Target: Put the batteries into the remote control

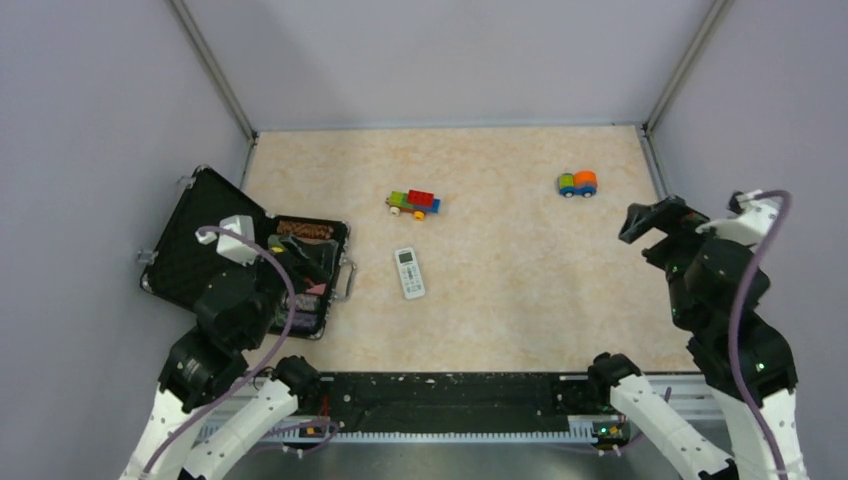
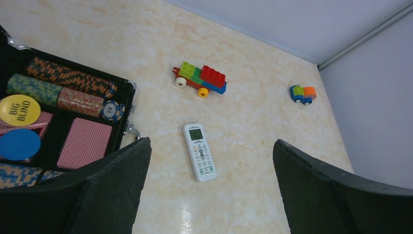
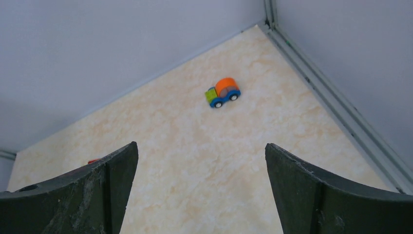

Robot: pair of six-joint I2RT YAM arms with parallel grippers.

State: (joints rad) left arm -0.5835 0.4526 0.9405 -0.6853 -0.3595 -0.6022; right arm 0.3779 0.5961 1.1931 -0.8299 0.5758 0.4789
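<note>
Left gripper [image 2: 212,143]: hanging above the table [image 2: 253,161], fingers standing as wide apart as they go, gripping nothing.
Case [image 1: 190,245]: black, lying open just under and beside the left finger; rows of striped chips [image 2: 68,78], a yellow disc [image 2: 19,109] reading BIG BLIND, a blue disc [image 2: 18,144] and a red-backed card deck [image 2: 88,142] are sitting in its compartments.
Remote control [image 2: 199,152]: white, lying buttons-up on the table just ahead of the left gripper, in line with the gap between the fingers and nearer the left one; green screen end pointing away. Touching neither finger.
Brick car [image 2: 199,80]: standing beyond the remote, further ahead of the left gripper.
Small toy car [image 2: 303,93]: blue, green and orange, sitting far ahead and off to the right finger's side.
Right gripper [image 3: 200,145]: raised, fingers spread fully, carrying nothing; the small toy car is showing well ahead of it, near the corner of the walls [image 3: 122,44].
</note>
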